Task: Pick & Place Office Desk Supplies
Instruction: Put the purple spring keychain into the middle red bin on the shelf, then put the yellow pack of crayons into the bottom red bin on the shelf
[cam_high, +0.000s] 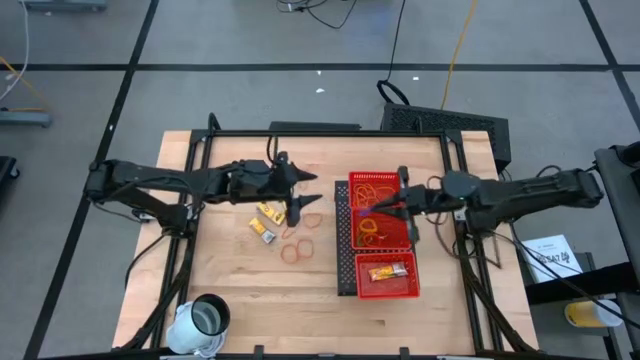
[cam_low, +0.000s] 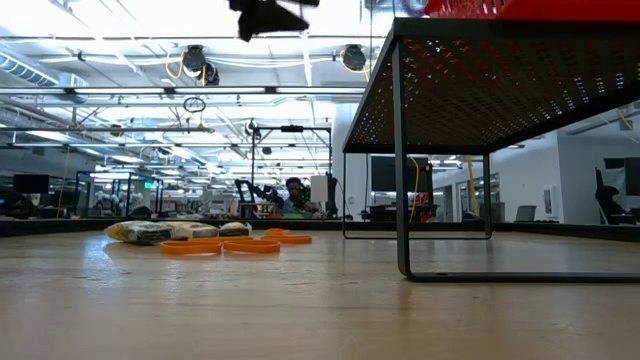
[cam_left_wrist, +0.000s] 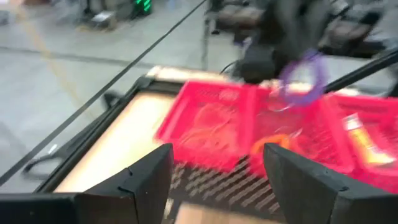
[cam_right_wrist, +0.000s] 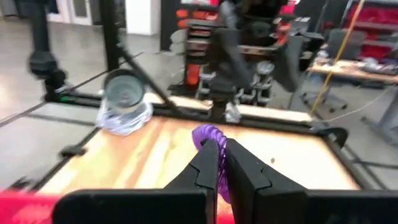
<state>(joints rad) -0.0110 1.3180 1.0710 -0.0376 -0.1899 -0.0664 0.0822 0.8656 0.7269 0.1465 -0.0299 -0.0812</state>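
Observation:
A red mesh tray (cam_high: 411, 240) sits on a black mesh stand (cam_low: 480, 90) right of the table's middle. It holds orange rubber bands (cam_high: 374, 186) and a yellow packet (cam_high: 388, 270). More rubber bands (cam_high: 300, 247) and yellow packets (cam_high: 265, 220) lie on the wood left of it. My right gripper (cam_high: 372, 207) hovers over the tray, shut on a purple loop (cam_left_wrist: 305, 74). My left gripper (cam_high: 306, 196) hangs open above the loose items, pointing at the tray with nothing between its fingers (cam_left_wrist: 149, 180). My right gripper pinches the purple loop (cam_right_wrist: 208, 137) between its two fingertips. The fingers lie about level and come from the table's right side. The loop is lifted clear, above the tray.
A white cup (cam_high: 205, 320) stands at the table's near left corner. Bare wood lies between the loose items and the cup. The stand's legs (cam_low: 400, 160) rise from the table beside the loose rubber bands (cam_low: 230, 243).

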